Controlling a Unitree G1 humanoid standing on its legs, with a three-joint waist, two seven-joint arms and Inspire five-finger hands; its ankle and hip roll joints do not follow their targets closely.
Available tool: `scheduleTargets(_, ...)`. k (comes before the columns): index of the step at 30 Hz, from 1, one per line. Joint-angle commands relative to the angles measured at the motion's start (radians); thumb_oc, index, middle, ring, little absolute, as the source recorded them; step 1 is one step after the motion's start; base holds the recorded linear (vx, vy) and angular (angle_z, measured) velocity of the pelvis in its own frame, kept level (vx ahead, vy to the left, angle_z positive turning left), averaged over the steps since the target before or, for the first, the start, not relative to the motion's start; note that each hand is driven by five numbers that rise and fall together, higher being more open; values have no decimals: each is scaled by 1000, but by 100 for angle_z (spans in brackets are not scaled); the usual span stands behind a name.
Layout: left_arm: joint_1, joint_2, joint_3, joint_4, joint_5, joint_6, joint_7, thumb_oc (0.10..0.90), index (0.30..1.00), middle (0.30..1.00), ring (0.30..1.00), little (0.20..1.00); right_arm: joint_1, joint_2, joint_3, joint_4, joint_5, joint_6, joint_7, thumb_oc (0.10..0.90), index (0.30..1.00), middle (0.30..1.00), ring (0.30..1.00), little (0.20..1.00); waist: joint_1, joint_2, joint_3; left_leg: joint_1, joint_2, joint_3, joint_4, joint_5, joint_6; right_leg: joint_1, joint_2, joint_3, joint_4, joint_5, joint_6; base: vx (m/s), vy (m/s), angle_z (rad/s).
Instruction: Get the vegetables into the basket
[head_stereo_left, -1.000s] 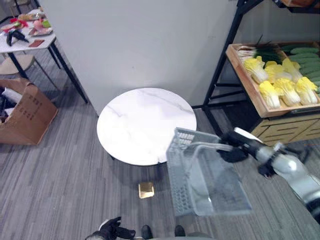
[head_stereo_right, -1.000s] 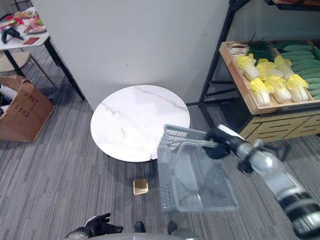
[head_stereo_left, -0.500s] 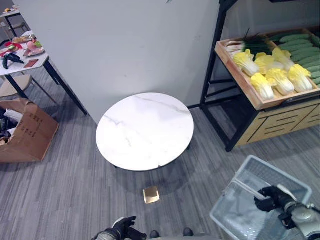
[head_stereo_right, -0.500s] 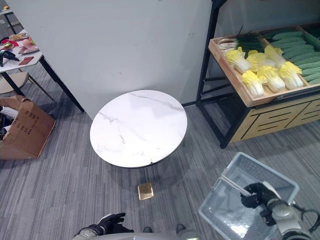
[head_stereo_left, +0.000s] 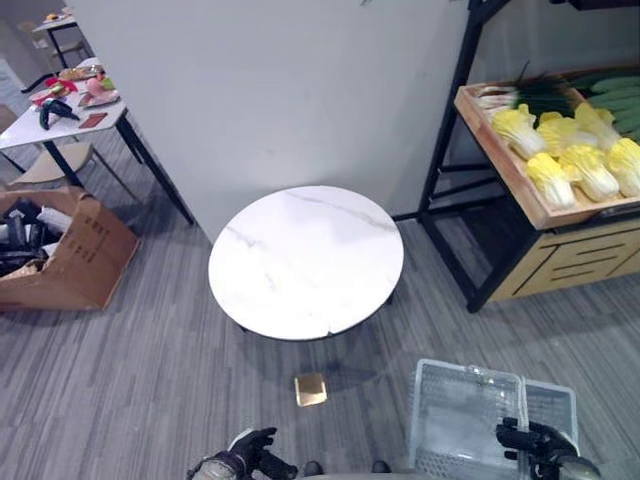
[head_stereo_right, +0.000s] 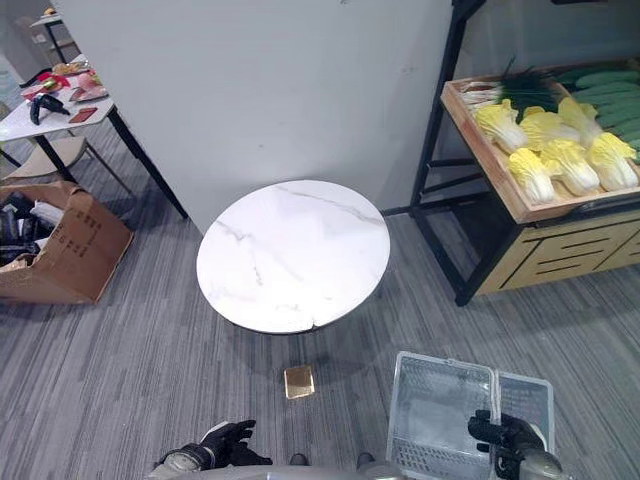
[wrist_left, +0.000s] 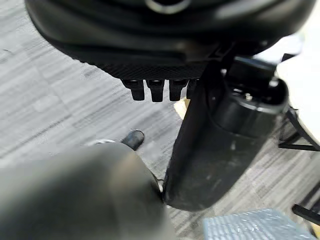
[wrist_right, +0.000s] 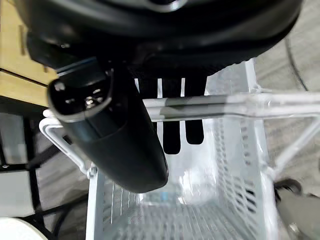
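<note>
Basket has swung down from mid-right to lower right w/ right hand, fingers curled round its handle. Left hand at bottom edge, fingers relaxed, nothing held. Vegetables on shelf crate upper right; round table centre.

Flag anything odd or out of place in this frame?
Nothing stray: a flat brass floor-socket cover is set in the carpet in front of the round white table. The basket in the right hand holds no vegetables. No spills or damage visible.
</note>
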Motion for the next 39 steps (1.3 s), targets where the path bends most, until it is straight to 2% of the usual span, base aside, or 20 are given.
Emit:
scheduleTargets(1, -43, 14, -31, 18, -20, -14, -7, 900, 1000, 1000, 1000, 1000, -90, -31, -45, 44, 86, -64, -5, 400, 300, 300, 300, 300, 23, -53, -26, 64, -21, -41, 6, -135, -13, -24, -37, -27, 23, -11, 56, 7, 11, 5)
scheduleTargets(3, -37, 19, -39, -6, -24, -11, -14, 900, 1000, 1000, 1000, 1000, -89, -22, -50, 73, 92, -59, -4, 400, 300, 300, 300, 300, 27, -52, -23, 64, -23, -44, 6, -136, -11, -22, -38, -29, 21, -9, 57, 15, 22, 6)
scheduleTargets(4, -20, 31, -34, 12, -13, -26, -10, 900, 1000, 1000, 1000, 1000, -82, -21, -56, 91, 97, -54, 0, 400, 300, 300, 300, 300, 30, -53, -22, 64, -23, -48, 6, -136, -9, -22, -39, -30, 21, -10, 57, 18, 28, 6)
scheduleTargets(9, 8, 42, 14, 120, 59, -22, -6, 900, 1000, 1000, 1000, 1000, -60, 11, -66, 159, 97, -39, -18, 400, 300, 300, 300, 300, 51, -61, -13, 58, -30, -54, 6, -138, -7, -26, -44, -32, 17, -5, 64, 9, 37, 5)
scheduleTargets(16, -25, 55, 39, 124, 52, -23, 16, 900, 1000, 1000, 1000, 1000, -17, 45, -65, 192, 52, -7, -43, 400, 300, 300, 300, 300, 39, -59, -13, 59, -40, -46, 6, -150, -2, -27, -54, -28, 15, -4, 70, 37, 59, -2)
scheduleTargets(29, -31, 54, 65, 145, 54, -18, 31, 900, 1000, 1000, 1000, 1000, 8, 109, -22, 166, 21, -4, -42, 400, 300, 300, 300, 300, 27, -55, -4, 64, -49, -19, 6, -166, 11, -41, -60, 2, 27, 2, 81, 25, 42, -4)
scheduleTargets(36, -42, 64, 47, 134, 84, -25, 41, 900, 1000, 1000, 1000, 1000, -1, 112, -12, 139, 7, -6, -48, 400, 300, 300, 300, 300, -2, -36, 30, 51, -59, 53, 6, -178, 29, -108, -62, 69, 71, 51, 115, -2, 117, -38)
scheduleTargets(37, -50, 64, 36, 126, 91, -28, 45, 900, 1000, 1000, 1000, 1000, -13, 121, -2, 127, 7, -7, -52, 400, 300, 300, 300, 300, -10, -26, 49, 48, -57, 100, 6, -186, 33, -147, -55, 90, 104, 65, 131, -1, 146, -66)
scheduleTargets(38, -50, 66, 36, 119, 89, -27, 45, 900, 1000, 1000, 1000, 1000, -18, 122, 6, 122, 3, -6, -52, 400, 300, 300, 300, 300, -9, -22, 55, 50, -55, 118, 6, -188, 33, -163, -52, 85, 125, 65, 136, 2, 125, -58)
scheduleTargets(39, -51, 67, 37, 115, 87, -28, 45, 900, 1000, 1000, 1000, 1000, -24, 124, 13, 118, -2, -6, -53, 400, 300, 300, 300, 300, -7, -18, 65, 53, -50, 134, 6, -190, 33, -179, -54, 49, 151, 58, 136, 19, 36, -67)
